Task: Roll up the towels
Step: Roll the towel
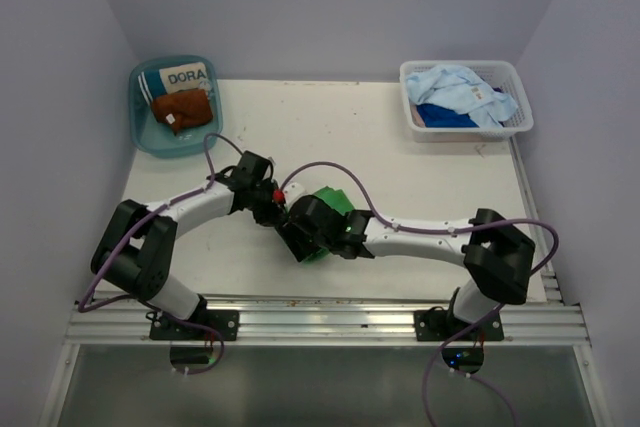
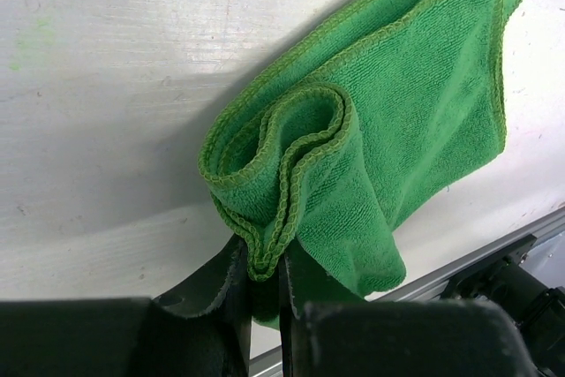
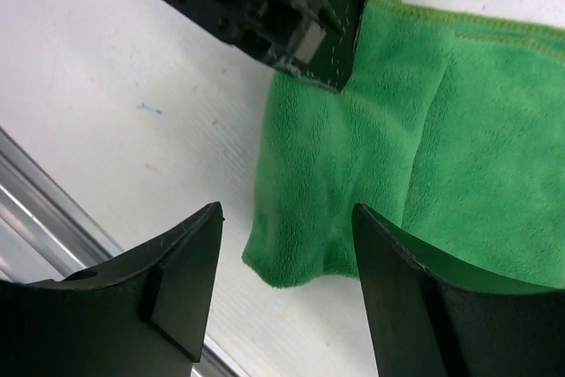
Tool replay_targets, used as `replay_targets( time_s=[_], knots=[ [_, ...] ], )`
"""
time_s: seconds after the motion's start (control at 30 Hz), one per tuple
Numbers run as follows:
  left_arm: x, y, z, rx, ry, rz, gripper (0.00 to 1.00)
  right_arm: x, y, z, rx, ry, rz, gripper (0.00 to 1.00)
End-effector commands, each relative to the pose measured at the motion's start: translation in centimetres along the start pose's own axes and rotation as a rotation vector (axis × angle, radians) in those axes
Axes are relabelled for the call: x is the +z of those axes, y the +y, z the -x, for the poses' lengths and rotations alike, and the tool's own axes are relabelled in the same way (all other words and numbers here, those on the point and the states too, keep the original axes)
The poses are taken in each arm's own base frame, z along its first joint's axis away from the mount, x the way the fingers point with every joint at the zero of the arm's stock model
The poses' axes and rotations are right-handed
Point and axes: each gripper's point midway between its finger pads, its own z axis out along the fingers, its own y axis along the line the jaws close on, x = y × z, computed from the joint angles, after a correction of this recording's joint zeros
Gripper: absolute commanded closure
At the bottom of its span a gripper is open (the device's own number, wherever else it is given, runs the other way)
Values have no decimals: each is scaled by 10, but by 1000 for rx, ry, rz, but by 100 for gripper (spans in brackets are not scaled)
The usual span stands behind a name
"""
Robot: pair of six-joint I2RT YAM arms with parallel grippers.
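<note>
Left tool (image 2: 263, 293) closest in my wrist view: fingers clamped on folded edge of green towel (image 2: 415, 103), pinching it. Edge curls into loose loop, rest of cloth lies flat on desk (image 2: 106, 86). Far left I see teal basin (image 1: 150, 142) holding rust-brown towel (image 1: 182, 109) and DORA-printed item (image 1: 187, 76). Green towel sits mid-desk, near side, between both tools. Right tool (image 3: 287, 227) spread, gripping nothing, hovering over towel's corner. Far right, white basket (image 1: 470, 132) holds light blue towel (image 1: 465, 87) over dark blue towel (image 1: 445, 117).
</note>
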Motion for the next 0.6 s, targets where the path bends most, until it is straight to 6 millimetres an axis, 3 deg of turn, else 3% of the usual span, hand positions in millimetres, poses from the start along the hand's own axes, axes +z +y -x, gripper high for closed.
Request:
replay_targets(
  time_s=[0.0,0.2,0.4,0.5,0.53,0.57],
  knots=[
    [-10,-5,5,-22,-31,-1,100,3,-4,18,-75,-38,-88,36],
    [-15,-7,7,-29,-46,-4,100,18,11,15,-162,-29,-82,36],
    [-16,-8,6,-29,-44,-9,100,40,2,0,-196,5,-140,40],
    [-17,-8,6,-25,-47,-10,100,46,-2,-4,-191,2,-167,57],
    [-16,-7,5,-25,-43,-6,100,46,-2,-3,-187,-1,-167,76],
    [-16,-7,5,-25,-44,-5,100,42,-2,-1,-177,-12,-166,87]
  ],
)
